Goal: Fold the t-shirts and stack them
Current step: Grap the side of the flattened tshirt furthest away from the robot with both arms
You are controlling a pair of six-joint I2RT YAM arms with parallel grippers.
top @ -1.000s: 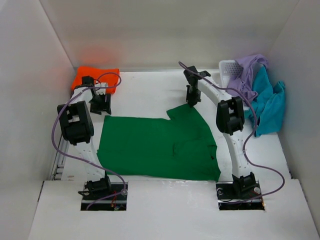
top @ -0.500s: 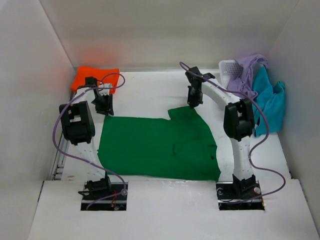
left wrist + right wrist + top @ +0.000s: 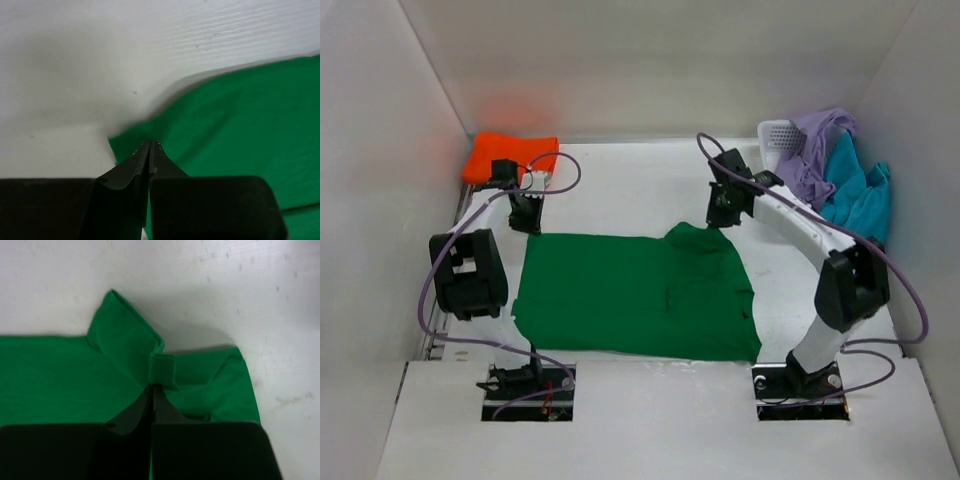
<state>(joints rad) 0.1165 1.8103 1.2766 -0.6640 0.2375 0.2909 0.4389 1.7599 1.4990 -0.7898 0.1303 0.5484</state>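
Left pincer point(image 3: 151, 144): clamps tight on far-left corner of dark green t-shirt point(image 3: 630, 295), corner lifted slightly. Right pincer point(image 3: 152, 387): clamps a bunched fold at the far-right sleeve. Rest of that cloth spread flat mid-worktop point(image 3: 620, 190). Far-left corner: folded orange t-shirt point(image 3: 505, 155). Far right: lavender t-shirt point(image 3: 815, 140) and teal t-shirt point(image 3: 855, 200), draped over white basket point(image 3: 778, 135).

Soft matt cloth: green t-shirt point(image 3: 630, 295). Matt white, faintly scuffed surface: table point(image 3: 620, 190).

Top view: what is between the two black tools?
The far edge of the dark green cloth t-shirt stretches from the left tool to the right tool, seen in the top view.
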